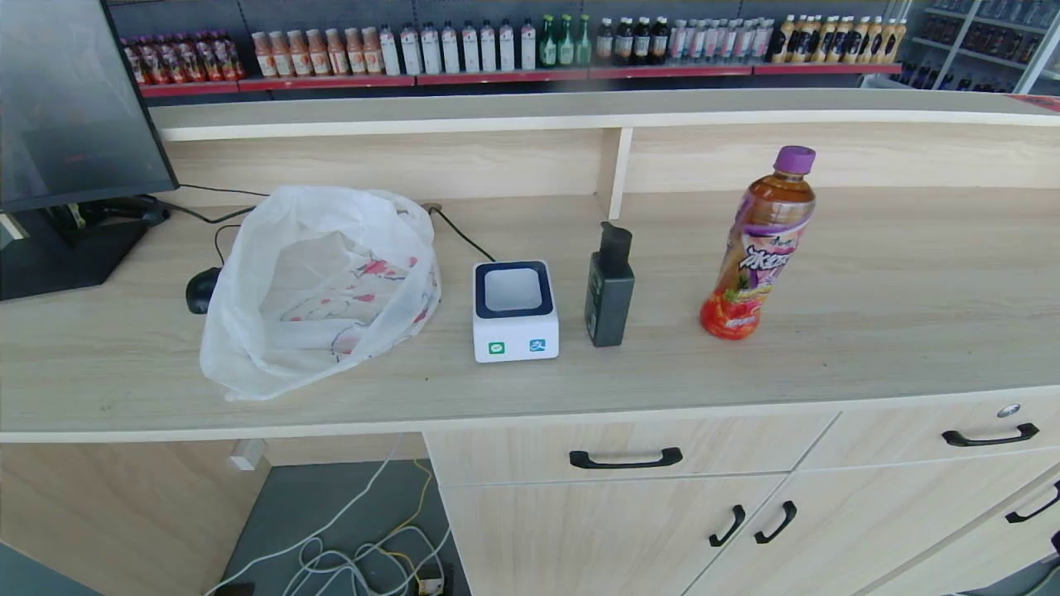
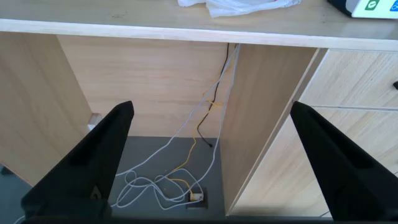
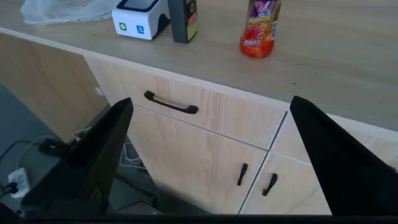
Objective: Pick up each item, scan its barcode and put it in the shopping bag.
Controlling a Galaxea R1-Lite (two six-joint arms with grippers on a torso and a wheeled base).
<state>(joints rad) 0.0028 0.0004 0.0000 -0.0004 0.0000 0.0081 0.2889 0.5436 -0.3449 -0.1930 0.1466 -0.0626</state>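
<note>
Tea bottle (image 1: 758, 244) stands upright on the bench (image 1: 911, 331), robot's right side, well apart from the shopping bag (image 1: 319, 290). It has a purple cap (image 1: 794, 159) and a pink-purple label with big dark characters and red fruit art at the base; print not legible enough to quote. White scanner box (image 1: 514, 310) with a dark-blue-framed window sits just beside the bag, with one green and one blue square icon on its front. Dark handheld unit (image 1: 609, 290) stands upright between the box and the bottle; its label is too small to read. The bag is open, white, with red print showing inside. Left pincer (image 2: 211, 109) is spread wide, holding nothing, low in front of the bench and facing the open bay with floor cables (image 2: 168, 186). Right pincer (image 3: 211, 102) is also spread and holding nothing, low in front of the drawer handle (image 3: 171, 104), bottle beyond it.
</note>
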